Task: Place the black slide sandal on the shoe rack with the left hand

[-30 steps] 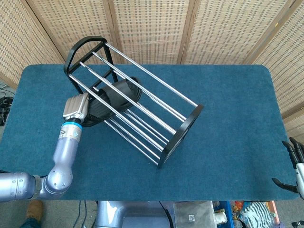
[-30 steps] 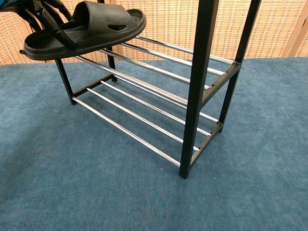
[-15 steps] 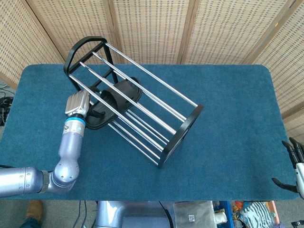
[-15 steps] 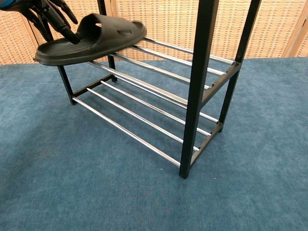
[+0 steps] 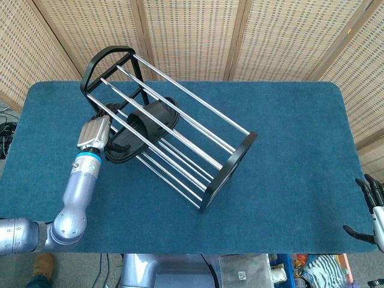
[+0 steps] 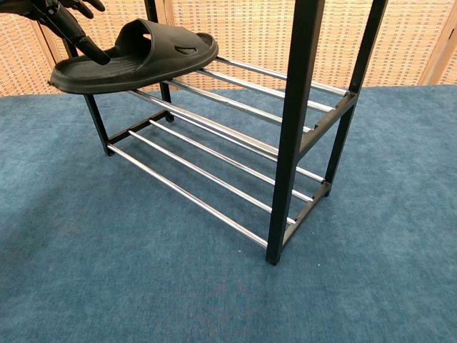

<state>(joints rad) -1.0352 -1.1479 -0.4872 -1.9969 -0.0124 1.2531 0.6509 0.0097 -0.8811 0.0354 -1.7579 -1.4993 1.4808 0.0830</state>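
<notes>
The black slide sandal (image 5: 143,127) (image 6: 139,56) lies on the middle rails of the shoe rack (image 5: 231,164) (image 6: 295,114), its heel jutting out past the front rail. My left hand (image 5: 94,132) (image 6: 63,16) hovers just off that heel with its fingers spread and holds nothing. One fingertip (image 6: 93,51) lies over the heel; whether it touches, I cannot tell. My right hand (image 5: 370,211) sits at the table's near right edge, fingers apart and empty.
The rack stands diagonally on the blue table mat (image 5: 288,138), with a lower tier of rails (image 6: 193,182) beneath the sandal. A wicker screen (image 5: 192,36) backs the table.
My left hand has let go of the sandal. The sandal has settled lower onto the rails. The right hand has stayed put.
</notes>
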